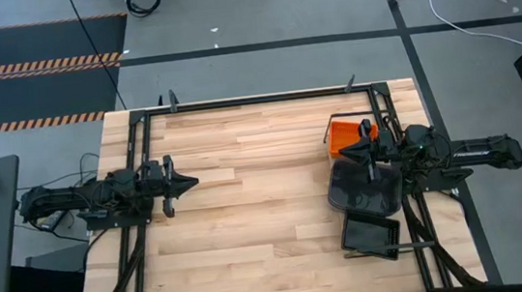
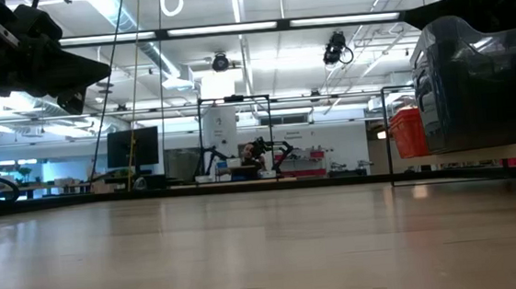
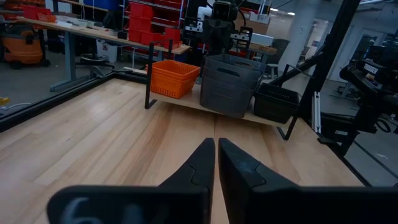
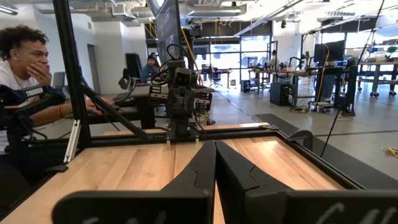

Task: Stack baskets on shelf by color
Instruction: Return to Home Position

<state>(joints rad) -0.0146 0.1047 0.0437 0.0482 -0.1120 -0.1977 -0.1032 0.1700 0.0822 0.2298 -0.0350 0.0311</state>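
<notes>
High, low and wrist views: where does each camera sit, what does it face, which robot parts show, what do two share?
High view: above the table, looking down; left arm, right arm.
Low view: tabletop height, facing the room; arms overhead.
Left wrist view: faces the shelf; left gripper shut.
Right wrist view: faces the left arm; right gripper shut.
Shared: orange baskets, high and left wrist views.

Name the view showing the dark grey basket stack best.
The left wrist view: the grey stack stands whole on the shelf between the orange baskets and the black baskets. The high view shows only its top, partly under the right arm. The low view catches it side-on at the edge. The right wrist view misses it.
</notes>
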